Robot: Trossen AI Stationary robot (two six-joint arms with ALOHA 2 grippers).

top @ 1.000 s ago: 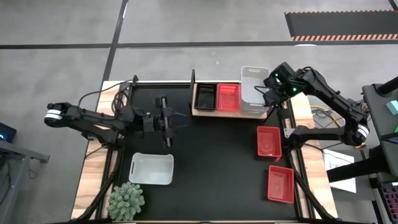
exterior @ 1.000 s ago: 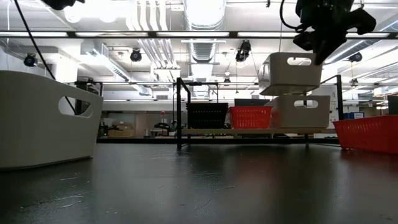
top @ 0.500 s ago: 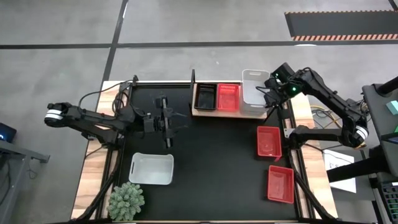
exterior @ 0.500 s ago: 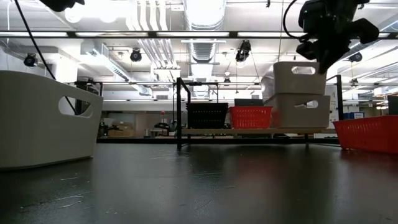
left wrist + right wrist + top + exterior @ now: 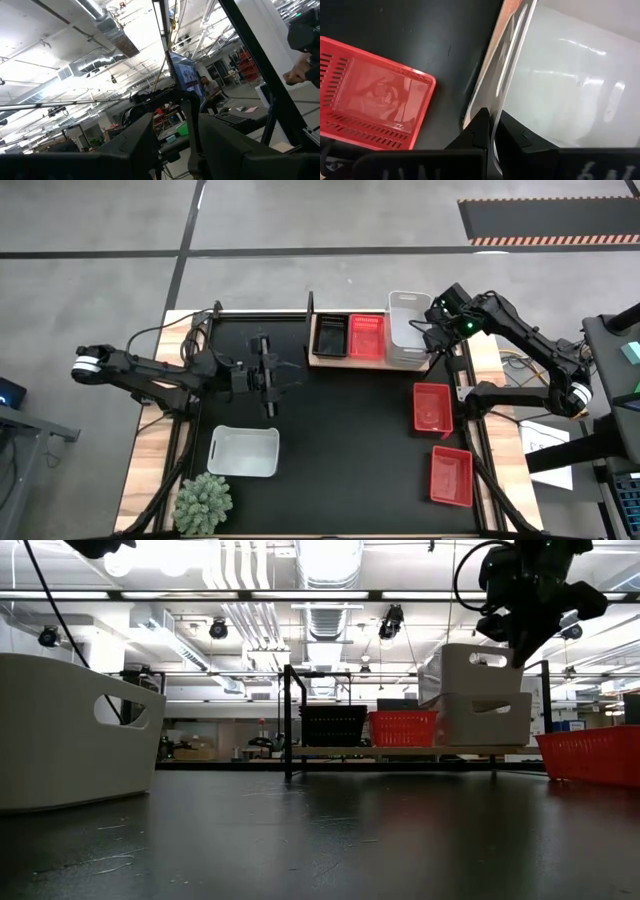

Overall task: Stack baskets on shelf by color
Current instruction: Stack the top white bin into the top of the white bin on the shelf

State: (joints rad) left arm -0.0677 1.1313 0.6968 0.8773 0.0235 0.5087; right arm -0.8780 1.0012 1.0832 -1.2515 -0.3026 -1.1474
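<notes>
Now lower, white basket [image 5: 470,668] nesting into another, right pincer [image 5: 494,131] clamped on rim

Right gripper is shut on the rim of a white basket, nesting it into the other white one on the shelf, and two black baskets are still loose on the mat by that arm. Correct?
Not quite. The two loose baskets by that arm, one and another, are red, as the high view shows. The rest holds: the right gripper is shut on the white basket's rim, nesting it into the other white one on the shelf.
</notes>
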